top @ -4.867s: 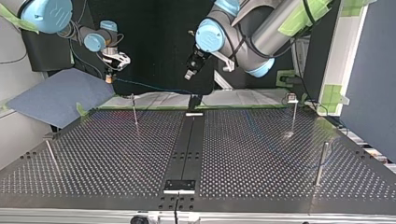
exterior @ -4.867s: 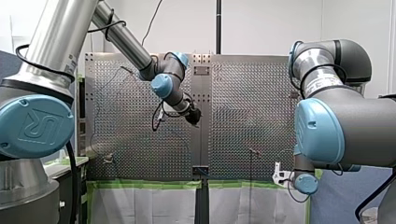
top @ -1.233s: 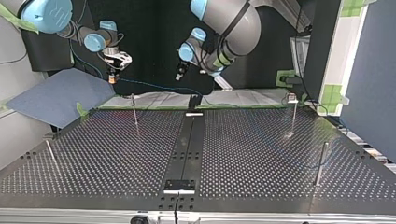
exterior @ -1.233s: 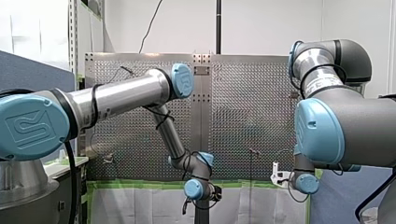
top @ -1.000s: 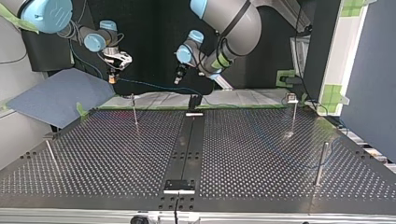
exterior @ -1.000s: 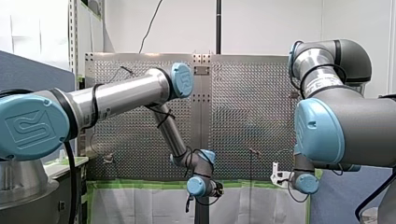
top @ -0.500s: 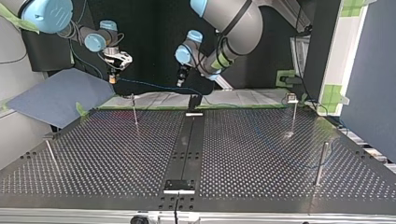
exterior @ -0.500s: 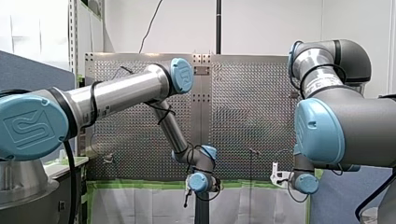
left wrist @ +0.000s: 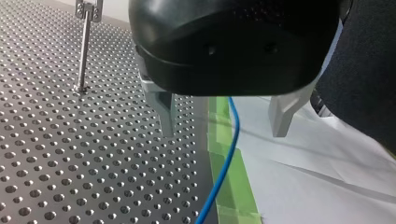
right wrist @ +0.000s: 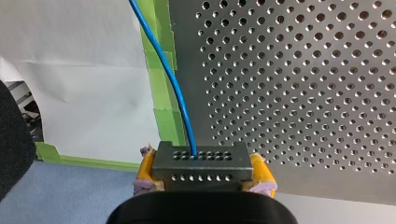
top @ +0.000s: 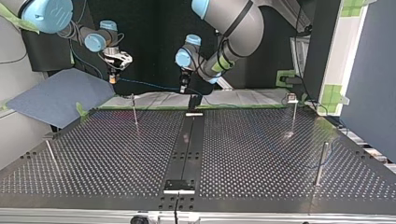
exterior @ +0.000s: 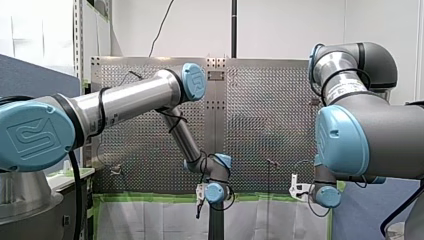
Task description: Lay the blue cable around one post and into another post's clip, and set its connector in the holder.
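The blue cable (top: pixel 149 86) hangs stretched beyond the table's far edge in the top view. One end runs into a black connector (right wrist: pixel 201 161), and my right gripper (right wrist: pixel 201 173) is shut on it with its yellow pads (right wrist: pixel 145 163). The same gripper (top: pixel 112 74) is at the top view's left. My left gripper (top: pixel 183 87) is open, and in the left wrist view the cable (left wrist: pixel 229 149) passes between its metal fingers (left wrist: pixel 161 109) without touching them. In the front view my left gripper (exterior: pixel 199 206) hangs below the table's near edge, and my right gripper (exterior: pixel 298 188) is low at the right.
Several thin posts stand on the perforated table (top: pixel 261 154): one (top: pixel 135 112) near my right gripper, one with a clip (top: pixel 293 112), and two nearer the top view's front (top: pixel 320 163) (top: pixel 51 156). A black strip with a holder (top: pixel 179 185) runs down the middle. Green tape (left wrist: pixel 229 186) edges the table.
My left arm has swung down from over the table to its edge. In the last second its gripper rose slightly and turned a little, the cable lying between its open fingers. My right arm has stayed still.
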Available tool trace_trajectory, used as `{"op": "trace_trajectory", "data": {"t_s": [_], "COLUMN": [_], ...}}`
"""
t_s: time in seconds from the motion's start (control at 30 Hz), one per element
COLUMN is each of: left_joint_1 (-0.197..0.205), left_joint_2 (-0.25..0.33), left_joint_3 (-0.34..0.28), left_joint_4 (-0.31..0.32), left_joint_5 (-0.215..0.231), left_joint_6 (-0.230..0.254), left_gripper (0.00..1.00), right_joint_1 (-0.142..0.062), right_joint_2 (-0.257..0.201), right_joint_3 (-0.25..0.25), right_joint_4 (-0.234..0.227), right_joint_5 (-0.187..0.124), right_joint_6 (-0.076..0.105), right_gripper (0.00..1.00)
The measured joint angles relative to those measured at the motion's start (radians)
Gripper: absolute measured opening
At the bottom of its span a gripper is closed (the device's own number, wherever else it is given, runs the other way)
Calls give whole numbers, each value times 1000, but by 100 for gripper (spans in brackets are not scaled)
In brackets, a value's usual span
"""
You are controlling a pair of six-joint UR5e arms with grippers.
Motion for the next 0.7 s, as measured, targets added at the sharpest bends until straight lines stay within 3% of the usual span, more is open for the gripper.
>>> {"op": "trace_trajectory", "data": {"t_s": [0.3, 0.57, 0.7], "left_joint_1": [3, 9, 12], "left_joint_2": [0, 0, 0], "left_joint_3": [13, 14, 14], "left_joint_4": [-5, -6, -5], "left_joint_5": [49, 57, 67], "left_joint_6": [-3, -5, -6], "left_gripper": [100, 75, 68], "right_joint_1": [-2, -6, -6], "right_joint_2": [0, 0, 0], "right_joint_3": [0, 0, 0], "right_joint_4": [-3, -4, -5], "right_joint_5": [1, 1, 1], "right_joint_6": [0, 0, 0], "right_gripper": [0, 0, 0]}}
